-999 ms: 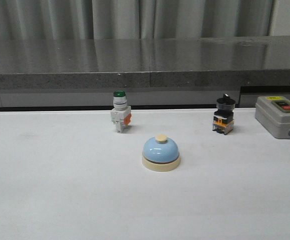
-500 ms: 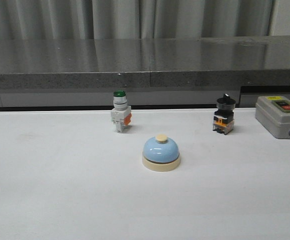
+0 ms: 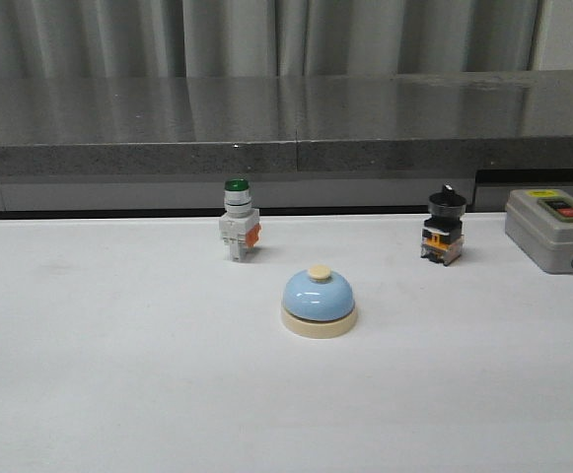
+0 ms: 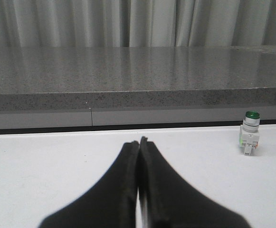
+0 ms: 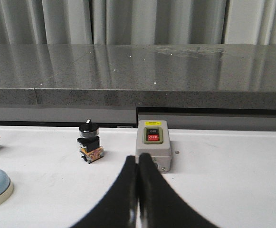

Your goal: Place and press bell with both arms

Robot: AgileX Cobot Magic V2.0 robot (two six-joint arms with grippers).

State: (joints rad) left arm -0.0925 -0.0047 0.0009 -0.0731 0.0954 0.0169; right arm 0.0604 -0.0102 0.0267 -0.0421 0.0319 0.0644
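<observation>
I am holding my left claw [image 4: 138, 142] with its two black fingers pressed together, gripping nothing, high over the white worktop [image 3: 118, 374]. My right claw [image 5: 138, 159] is likewise pinched together and empty. Neither claw is showing in the front view. The bell [image 3: 318, 302] is sitting upright on the worktop near its middle, light-blue dome on a cream base with the cream button on top, touched by nothing. Behind it to the left, a green-capped switch [image 3: 238, 219] is standing; behind it to the right, a black-knobbed switch [image 3: 444, 225] is standing, with a grey ON/OFF box [image 3: 552, 229] just beyond that. From my right wrist, only the bell's edge is peeking in.
</observation>
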